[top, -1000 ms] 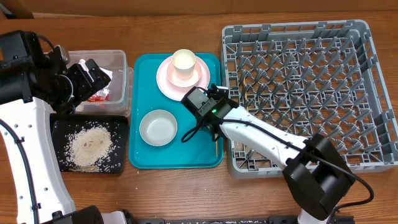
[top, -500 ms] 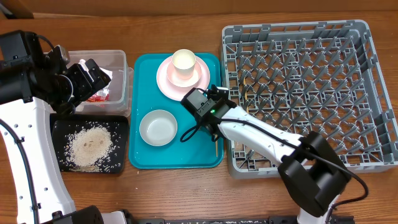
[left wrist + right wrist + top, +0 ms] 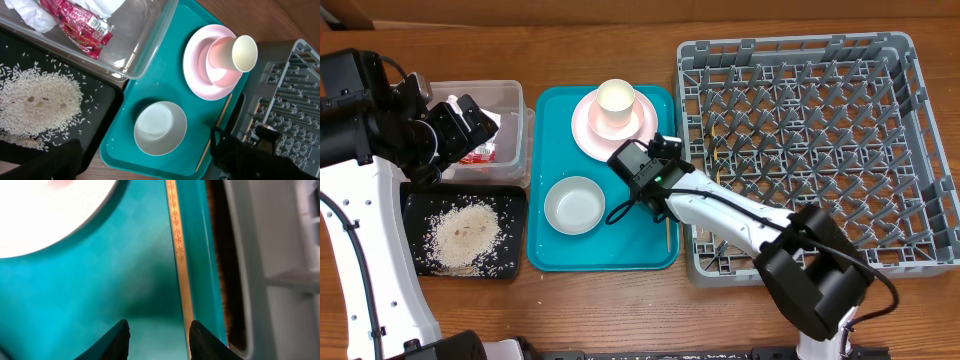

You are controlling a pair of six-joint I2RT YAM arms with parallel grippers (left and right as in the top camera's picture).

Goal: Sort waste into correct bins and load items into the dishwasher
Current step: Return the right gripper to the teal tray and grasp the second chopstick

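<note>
Right gripper (image 3: 159, 330) has crept toward 10 o'clock over teal tray (image 3: 620, 250). Fingers spread, nothing grasped, straddling chopstick (image 3: 176, 255) at tray's 3 o'clock edge. Pickup pending; dish rack (image 3: 800, 150) holds a chopstick. Left gripper (image 3: 145, 150) spread, idle.

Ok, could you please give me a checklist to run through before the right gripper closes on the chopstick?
1. Right gripper open: ok.
2. Chopstick inside the gripper's gap: ok, though off-centre.
3. Room beside the chopstick: not ok, it lies along the tray wall.
4. Second chopstick located: ok, in the rack.
5. Rack has free slots: ok.
6. Left gripper out of the way: ok, over the tub.
</note>
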